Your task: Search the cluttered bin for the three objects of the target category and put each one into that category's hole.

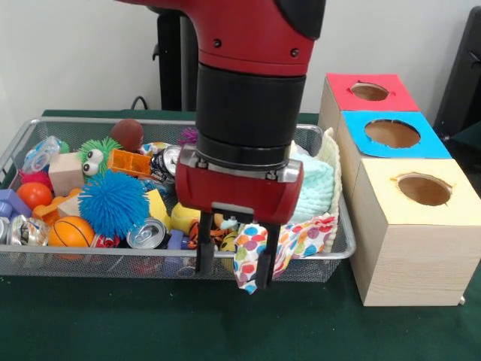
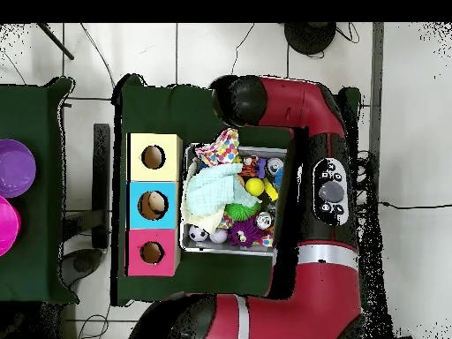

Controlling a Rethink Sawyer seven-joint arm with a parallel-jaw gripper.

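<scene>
The wire-mesh bin (image 1: 113,254) is packed with toys, cans and cloths; it also shows in the overhead view (image 2: 229,250). My gripper (image 1: 234,259) hangs over the bin's front right rim, its fingers apart. A polka-dot cloth (image 1: 301,239) lies between and behind the fingers and drapes over the rim; it also shows in the overhead view (image 2: 222,146). I cannot see the fingers pressing on it. The red-surrounded hole (image 1: 369,92) is on the farthest wooden box right of the bin, and also shows in the overhead view (image 2: 152,252).
The blue-surrounded hole (image 1: 392,133) and yellow-surrounded hole (image 1: 424,189) are on the nearer boxes. In the bin lie a pale mint towel (image 1: 316,188), a blue spiky ball (image 1: 113,201), a small basketball (image 1: 71,232) and a drink can (image 1: 146,233). Purple and pink bowls (image 2: 13,168) sit on a side table.
</scene>
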